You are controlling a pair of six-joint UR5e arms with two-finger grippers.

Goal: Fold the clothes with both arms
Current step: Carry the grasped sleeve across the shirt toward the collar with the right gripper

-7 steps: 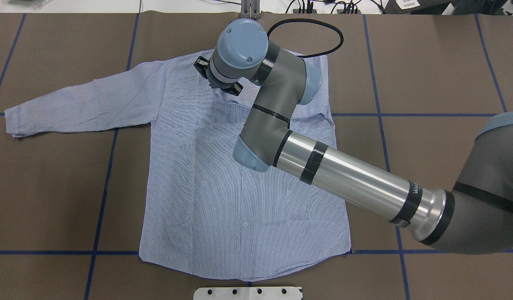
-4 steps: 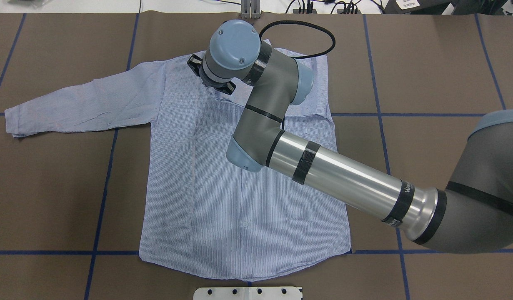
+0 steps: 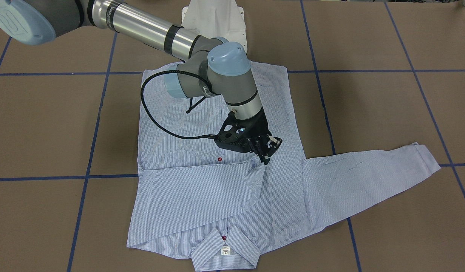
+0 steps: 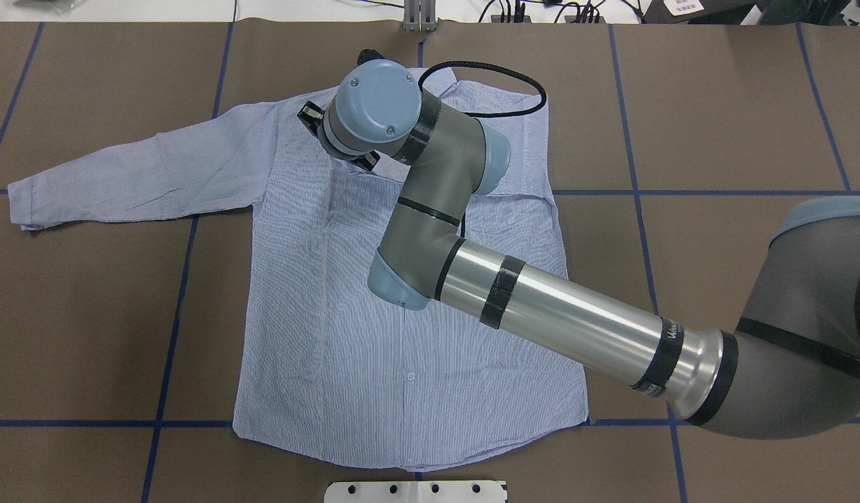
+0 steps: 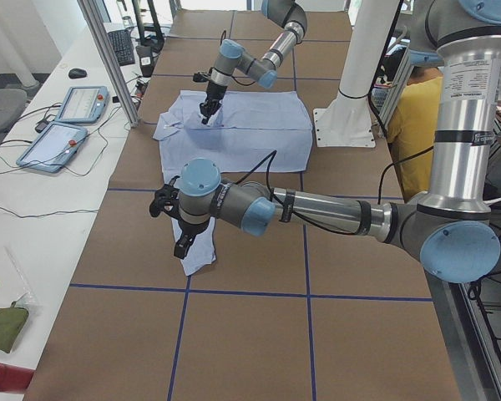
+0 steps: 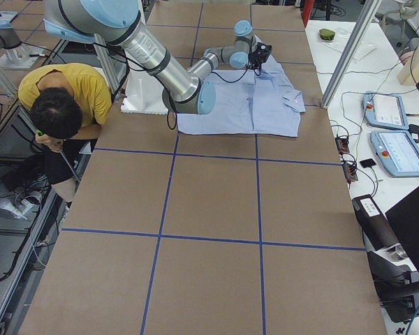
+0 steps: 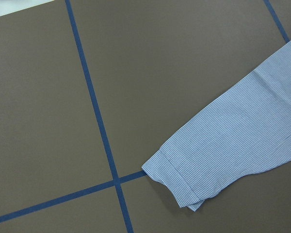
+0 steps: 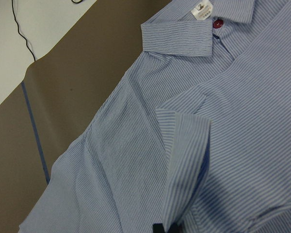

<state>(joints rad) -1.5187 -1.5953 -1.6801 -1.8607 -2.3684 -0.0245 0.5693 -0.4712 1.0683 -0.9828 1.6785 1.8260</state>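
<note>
Since the brown table [image 4: 716, 105] carries the shirt [image 4: 346, 335] flat and front up, the coming move looks to turn on the sleeve not yet folded. Reaching in over the shirt's front, the right arm [image 4: 562, 314] is occupied, while the left arm [image 5: 317, 209] stands off to the robot's left of the body. One folded sleeve [image 3: 194, 189] lies across the front; the outstretched sleeve [image 3: 368, 170] runs sideways from the body toward the robot's left, its long axis across the table. Fingers pressed together, the right gripper [image 3: 265, 155] pinches the folded sleeve's end, the cloth tented up to it. Over the far cuff [image 7: 177, 182] hangs the left gripper [image 5: 180, 242], clearly the nearer of the two; it is spread wide
</note>
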